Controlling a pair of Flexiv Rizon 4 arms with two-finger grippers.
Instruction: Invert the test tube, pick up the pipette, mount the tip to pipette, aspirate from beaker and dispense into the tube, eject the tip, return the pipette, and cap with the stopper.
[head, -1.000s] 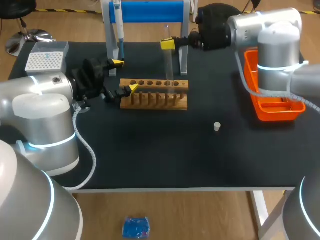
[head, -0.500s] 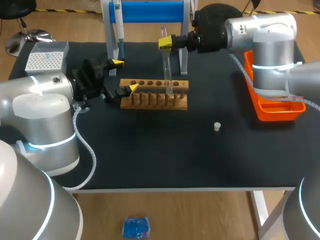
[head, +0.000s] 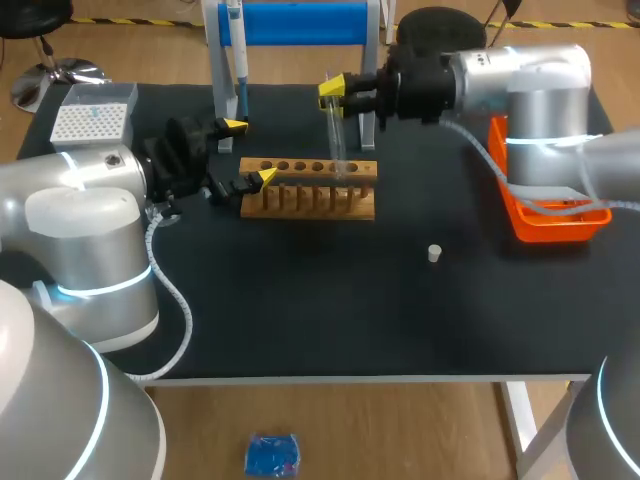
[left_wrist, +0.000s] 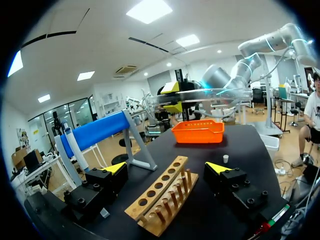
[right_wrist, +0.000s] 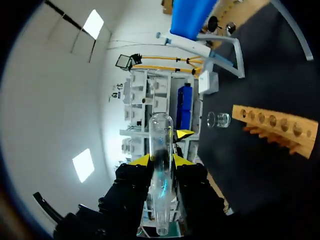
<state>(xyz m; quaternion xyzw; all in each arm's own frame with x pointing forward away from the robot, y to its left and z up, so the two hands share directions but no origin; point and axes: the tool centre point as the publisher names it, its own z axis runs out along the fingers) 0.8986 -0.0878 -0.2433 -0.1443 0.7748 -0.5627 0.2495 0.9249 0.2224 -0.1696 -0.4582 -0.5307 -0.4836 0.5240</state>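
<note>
My right pincer (head: 335, 88) grips the test tube (head: 337, 140), seemingly level, over the wooden rack (head: 310, 190); my left pincer (head: 250, 151) sits released at its end.

I take the rack (head: 308, 188) as my marker, near the middle of the desk (head: 300, 310). Behind it stands the pipette stand (head: 290, 22), with the pipette (head: 238, 60) hanging at the stand's left side. The tip box (head: 92, 118) sits behind and well to the left of the rack. The tray (head: 545, 215) lies well to the rack's right, by the desk's edge. The stopper (head: 434, 253) stands to the right of the rack and in front of it, apart from it. In the right wrist view the beaker (right_wrist: 218, 119) sits just beyond the rack's left end. My left tool (head: 248, 152) is at that left end, with the end between its spread fingers. My right tool (head: 335, 88) is above the rack's right part, gripping the test tube (head: 337, 140) about level over the rear holes.
</note>
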